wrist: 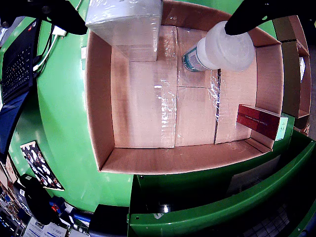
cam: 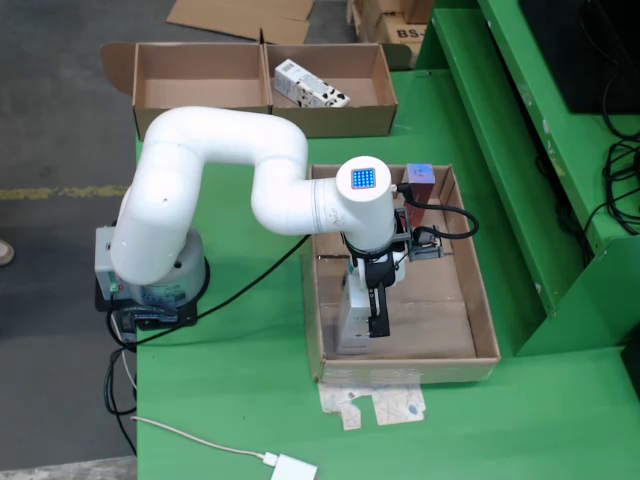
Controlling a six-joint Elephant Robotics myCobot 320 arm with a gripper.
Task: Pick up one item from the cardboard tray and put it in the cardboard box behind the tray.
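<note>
- In the fixed view the arm reaches over the tray point(cam: 480, 320) on the green bench point(cam: 240, 400), with the gripper point(cam: 375, 300) low inside it, near the tray's left wall in that view
- A pale carton point(cam: 352, 318) stands just beside the gripper there; whether the two touch cannot be told from that view
- The wrist view shows the same carton point(wrist: 124, 22) at the top left and a white-capped bottle point(wrist: 224, 49) at the top right, each next to a dark finger point(wrist: 61, 15) at the frame's upper corners
- The fingers stand wide apart and nothing is clamped between them, so the gripper reads as open
- A dark red box point(wrist: 257, 121) rests against the tray's right wall in the wrist view, well apart from the gripper
- The box point(cam: 200, 80) behind the tray has two compartments; the right one in the fixed view already holds a patterned carton point(cam: 308, 86), the left one shows only bare cardboard
- Judged from this, one item may already be delivered, but the current pick has not been made: no item is lifted or held
- Left to do: close on an item, most likely the carton or the bottle, raise it clear of the tray walls, carry it back to the box and let go
</note>
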